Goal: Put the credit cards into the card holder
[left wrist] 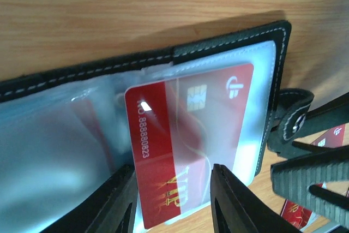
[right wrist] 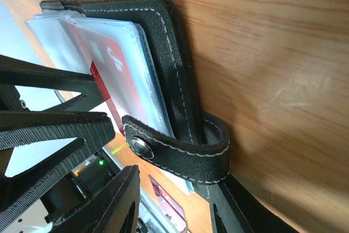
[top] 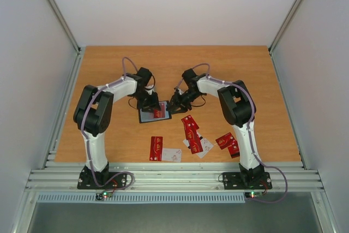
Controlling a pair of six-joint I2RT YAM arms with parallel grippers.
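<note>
Left pincer [left wrist: 173,168] is straddling the VIP end of a red credit card [left wrist: 185,135], clamped or not I cannot tell, the card lying partway inside a clear pocket of the card holder [left wrist: 229,47], chip end pointing away toward the holder's stitched edge, while the right pincer [right wrist: 173,183] is flanking the holder's snap tab [right wrist: 180,156], grip unclear.

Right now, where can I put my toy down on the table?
Bare: the far half of the wooden table, and the strip left of the left arm. Crowded: the near middle and right, where red plastic cards lie scattered by the black folding card holder.
</note>
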